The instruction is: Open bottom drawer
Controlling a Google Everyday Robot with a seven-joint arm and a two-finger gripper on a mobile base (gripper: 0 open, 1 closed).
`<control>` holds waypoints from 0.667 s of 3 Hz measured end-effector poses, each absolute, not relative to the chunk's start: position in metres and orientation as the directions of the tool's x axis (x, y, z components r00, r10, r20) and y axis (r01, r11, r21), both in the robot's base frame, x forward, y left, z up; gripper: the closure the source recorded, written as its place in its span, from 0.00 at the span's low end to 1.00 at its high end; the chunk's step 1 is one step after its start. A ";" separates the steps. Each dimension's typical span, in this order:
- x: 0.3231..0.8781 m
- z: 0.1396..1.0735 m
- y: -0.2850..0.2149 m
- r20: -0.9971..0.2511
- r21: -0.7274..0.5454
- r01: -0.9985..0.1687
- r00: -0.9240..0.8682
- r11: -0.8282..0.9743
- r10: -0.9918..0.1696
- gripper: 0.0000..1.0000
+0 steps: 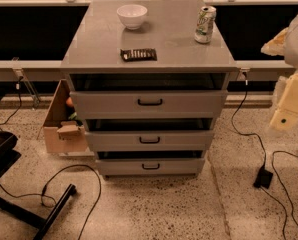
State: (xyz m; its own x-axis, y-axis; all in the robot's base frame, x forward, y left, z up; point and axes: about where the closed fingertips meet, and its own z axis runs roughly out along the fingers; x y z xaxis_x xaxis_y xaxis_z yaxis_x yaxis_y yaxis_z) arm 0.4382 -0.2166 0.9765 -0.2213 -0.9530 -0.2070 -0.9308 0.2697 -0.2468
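Note:
The grey cabinet [149, 44] stands in the middle of the view with three drawers. The bottom drawer [179, 167] is the lowest, with a slim grey front and a small black bar handle [150, 166]. A dark gap shows above its front. The middle drawer [189, 140] and the top drawer [189, 104] sit above it. My gripper [288, 109] is the cream-coloured part at the right edge, level with the top drawer. It is well to the right of the cabinet, above the bottom drawer and touching nothing.
A white bowl [132, 15], a drink can [205, 24] and a dark packet [138, 54] lie on the cabinet top. A cardboard box [61, 129] stands to the cabinet's left. Cables and a black adapter [263, 177] lie on the floor to the right, black chair legs [49, 214] to the left.

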 end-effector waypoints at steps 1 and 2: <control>0.439 0.975 -0.214 -0.203 -0.262 -0.928 -0.216 0.265 -0.955 0.00; 0.448 0.948 -0.213 -0.175 -0.291 -0.922 -0.210 0.254 -0.962 0.00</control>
